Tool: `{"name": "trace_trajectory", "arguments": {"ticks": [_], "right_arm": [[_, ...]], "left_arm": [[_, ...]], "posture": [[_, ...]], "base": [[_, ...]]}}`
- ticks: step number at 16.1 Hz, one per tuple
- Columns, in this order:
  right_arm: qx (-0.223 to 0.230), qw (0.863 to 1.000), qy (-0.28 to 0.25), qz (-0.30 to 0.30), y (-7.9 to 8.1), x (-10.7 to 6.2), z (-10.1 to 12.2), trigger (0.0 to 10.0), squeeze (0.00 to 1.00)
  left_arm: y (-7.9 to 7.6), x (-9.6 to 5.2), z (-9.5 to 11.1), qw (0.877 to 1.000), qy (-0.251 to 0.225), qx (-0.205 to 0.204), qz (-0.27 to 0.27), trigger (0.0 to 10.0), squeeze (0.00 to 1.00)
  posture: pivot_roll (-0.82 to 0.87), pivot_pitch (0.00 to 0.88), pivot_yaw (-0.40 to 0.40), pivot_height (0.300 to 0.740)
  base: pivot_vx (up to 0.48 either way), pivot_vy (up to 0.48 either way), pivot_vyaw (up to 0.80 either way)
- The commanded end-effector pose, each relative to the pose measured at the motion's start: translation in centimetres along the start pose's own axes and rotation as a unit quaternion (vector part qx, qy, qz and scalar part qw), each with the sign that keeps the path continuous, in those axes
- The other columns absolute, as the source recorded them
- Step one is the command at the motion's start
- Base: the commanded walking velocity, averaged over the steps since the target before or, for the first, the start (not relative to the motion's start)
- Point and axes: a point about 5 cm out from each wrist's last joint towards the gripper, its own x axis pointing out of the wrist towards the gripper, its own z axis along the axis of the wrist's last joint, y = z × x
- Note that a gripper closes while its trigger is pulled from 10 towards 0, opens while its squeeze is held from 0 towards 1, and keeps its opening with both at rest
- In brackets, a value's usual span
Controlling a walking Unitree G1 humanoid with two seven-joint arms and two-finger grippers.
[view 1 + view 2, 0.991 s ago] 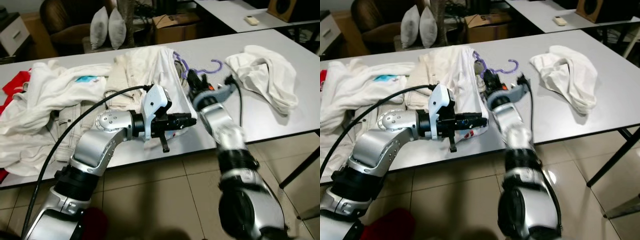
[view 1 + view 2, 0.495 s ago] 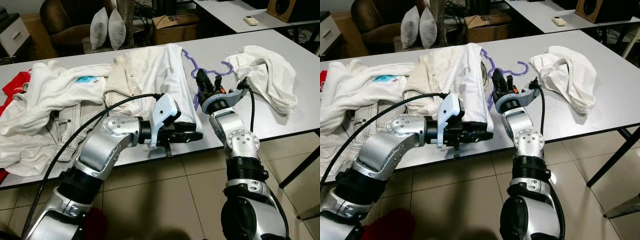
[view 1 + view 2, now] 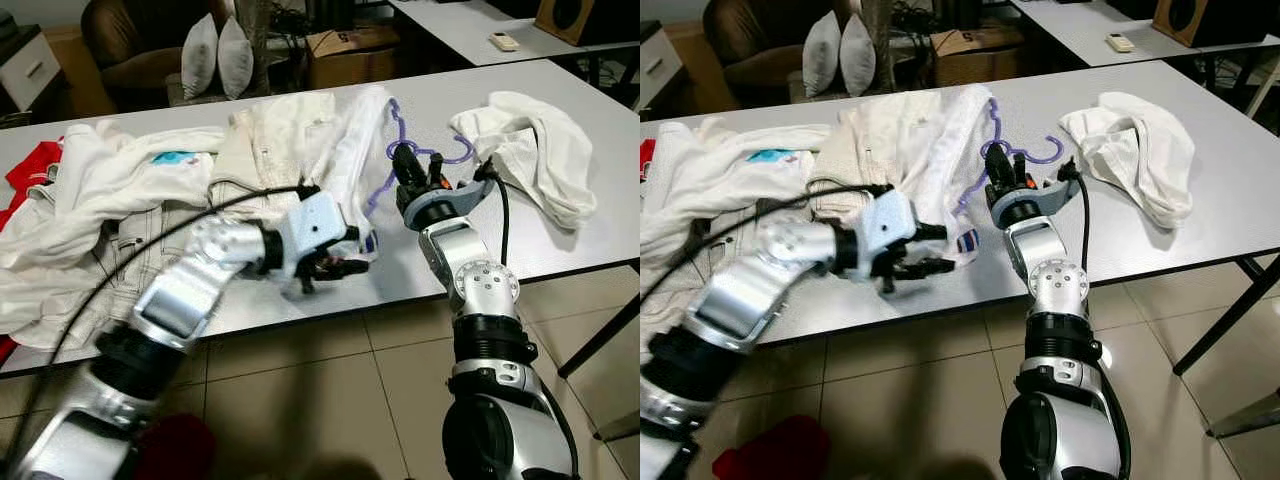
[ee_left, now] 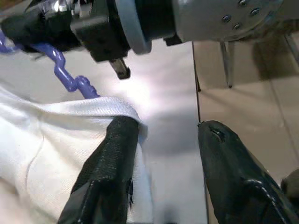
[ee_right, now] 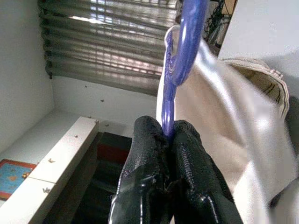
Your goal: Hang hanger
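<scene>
I see my right gripper [image 3: 408, 165] up over the grey counter [image 3: 560, 240], and its two black fingers [image 5: 154, 158] are pinched tight on the purple hanger [image 3: 398, 120]. The hanger sticks up from that gripper, and a white shirt [image 3: 345, 165] hangs on it and drapes down to the counter on the side toward my left arm. In the right wrist view the purple bar runs straight out from between the closed fingers, with the white cloth right beside it. My left gripper [image 3: 335, 262] is low, just beside the bottom edge of that shirt, near the front edge of the counter. Its fingers are spread apart (one finger [image 4: 110, 168] lies on the white cloth, the other is out past the counter's front edge, over the floor), and it has hold of nothing. Past the left gripper, farther out on its own side, is a big heap of white clothes [image 3: 110, 190] with a bit of red cloth [image 3: 30, 165] at the far end. On the other side of the right gripper, well apart from it, lies a crumpled white garment [image 3: 530, 145]. Beyond the counter I can see two light pillows [image 3: 215, 55] by a dark chair.
</scene>
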Motion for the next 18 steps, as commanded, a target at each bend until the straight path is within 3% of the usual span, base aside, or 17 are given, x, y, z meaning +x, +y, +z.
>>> {"name": "trace_trajectory", "arguments": {"ticks": [1,3,4,5,8,10,12,13,15,16,18], "right_arm": [[0.006,1.0,0.007,-0.002,-0.1,-0.2,-0.7,10.0,0.0],[0.0,1.0,0.005,-0.005,-0.3,-0.4,-0.4,10.0,0.0],[-0.008,1.0,0.003,-0.008,-0.5,-0.5,-0.2,10.0,0.0],[-0.019,1.0,0.003,-0.012,-0.7,-0.7,0.0,10.0,0.0],[-0.038,0.999,0.001,-0.014,-0.9,-0.9,0.2,10.0,0.0],[-0.071,0.997,0.003,-0.01,-0.7,-1.2,0.4,10.0,0.0],[-0.12,0.993,0.015,0.003,-0.2,-2.2,0.7,10.0,0.0],[-0.166,0.986,0.022,0.018,0.3,-3.3,1.2,10.0,0.0],[-0.237,0.968,0.041,0.069,2.1,-6.5,2.1,10.0,0.0],[-0.266,0.96,0.049,0.076,2.4,-7.7,2.2,10.0,0.0],[-0.28,0.954,0.05,0.093,2.8,-10.0,2.7,10.0,0.0]], "left_arm": [[0.1,-0.5,1.4,0.999,-0.002,0.031,-0.014,10.0,1.0],[0.3,-1.2,2.8,0.999,-0.047,0.012,-0.025,10.0,1.0],[0.4,-1.6,3.5,0.997,-0.068,0.002,-0.031,10.0,0.9],[0.4,-2.0,3.3,0.997,-0.055,0.013,-0.046,10.0,0.0],[0.0,-2.6,2.0,0.994,0.025,0.07,-0.076,10.0,0.0],[1.4,-3.0,1.8,0.999,0.002,0.034,0.002,10.0,0.0],[2.7,-3.9,1.1,0.995,-0.032,-0.015,0.096,10.0,0.0],[3.2,-4.9,-0.1,0.985,-0.038,-0.062,0.157,10.0,0.0],[3.1,-7.8,-3.6,0.954,-0.021,-0.152,0.259,10.0,0.0],[2.8,-8.8,-4.6,0.942,-0.009,-0.172,0.287,10.0,0.0],[1.7,-9.8,-5.9,0.925,-0.008,-0.2,0.324,10.0,0.0]], "posture": [[-0.13,0.0,0.058,0.74],[-0.12,0.0,0.057,0.74],[-0.12,0.0,0.057,0.74],[-0.12,0.0,0.06,0.74],[-0.13,0.0,0.07,0.74],[-0.14,0.0,0.078,0.74],[-0.14,0.0,0.075,0.74],[-0.14,0.0,0.072,0.74],[-0.14,0.0,0.069,0.74],[-0.15,0.0,0.066,0.74],[-0.15,0.0,0.06,0.74]], "base": [[0.0,0.0,0.0],[0.0,0.0,0.0],[0.0,0.0,0.0],[0.0,0.0,0.0],[0.0,0.0,0.0],[0.0,0.0,0.0],[0.0,0.0,0.0],[0.0,0.0,0.8],[0.0,0.0,0.8],[0.0,0.0,0.8],[0.0,0.0,0.8]]}}
